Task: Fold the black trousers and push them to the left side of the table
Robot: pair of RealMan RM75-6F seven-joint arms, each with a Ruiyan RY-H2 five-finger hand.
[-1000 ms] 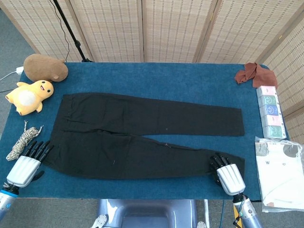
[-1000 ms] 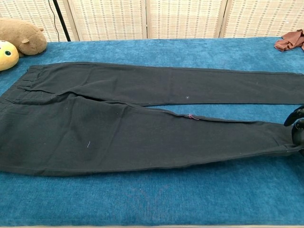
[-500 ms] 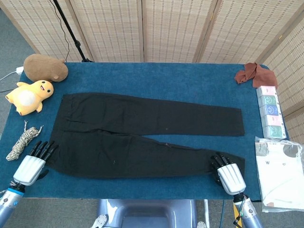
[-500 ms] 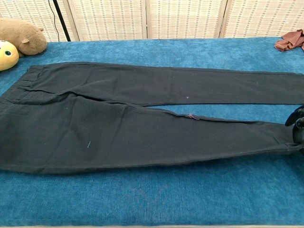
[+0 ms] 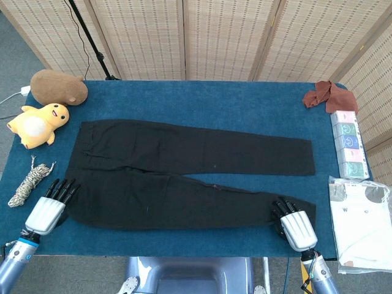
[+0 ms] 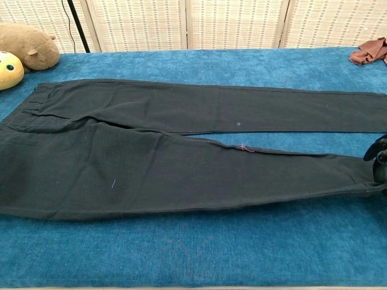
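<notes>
— Chest view cuts off the right hand (image 6: 380, 162); is it gripping the trousers (image 6: 181, 151)?

— Cannot tell; its dark fingers (image 5: 283, 207) lie on the near leg's cuff. The left hand (image 5: 49, 208) is spread at the waistband corner.

— And the trousers?

— Flat, matte black cloth, unfolded across the fuzzy blue table (image 5: 245, 104).

Trousers (image 5: 184, 174) flat on table (image 5: 245, 104)

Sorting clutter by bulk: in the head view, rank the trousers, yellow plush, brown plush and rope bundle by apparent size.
1. trousers, by far the largest.
2. brown plush and yellow plush: too alike to rank.
3. rope bundle, smallest.
</notes>
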